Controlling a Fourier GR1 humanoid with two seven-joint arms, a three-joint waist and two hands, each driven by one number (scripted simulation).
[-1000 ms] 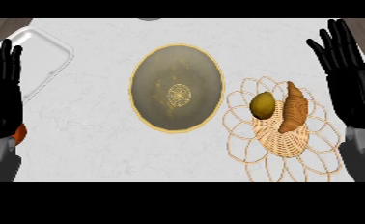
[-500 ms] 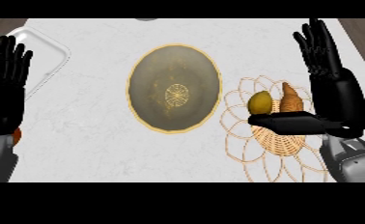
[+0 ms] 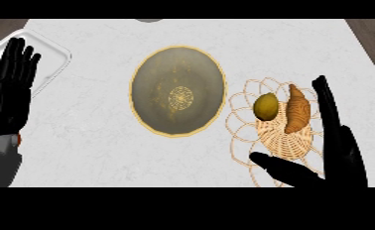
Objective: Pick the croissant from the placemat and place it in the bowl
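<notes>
A brown croissant [image 3: 296, 109] lies on a woven wicker placemat [image 3: 277, 147], beside a yellow-green lemon [image 3: 266, 106]. To their left stands an olive bowl [image 3: 178, 90] with a gold rim and nothing in it. My right hand [image 3: 338, 149] is open at the lower right, its fingers straight along the croissant's right side and its thumb stretched out across the placemat's near part below the croissant; it does not touch the croissant. At the left edge my left hand [image 3: 18, 86] rests open, fingers up.
A clear tray [image 3: 53, 60] lies at the upper left, partly behind the left hand. A grey object [image 3: 149, 20] peeks in at the counter's far edge. The white marble counter [image 3: 88, 144] spreads around the bowl.
My right hand has drawn back toward the lower right, and its thumb now lies lower on the placemat. The croissant and lemon have not moved. The left hand has moved a little to the right.
</notes>
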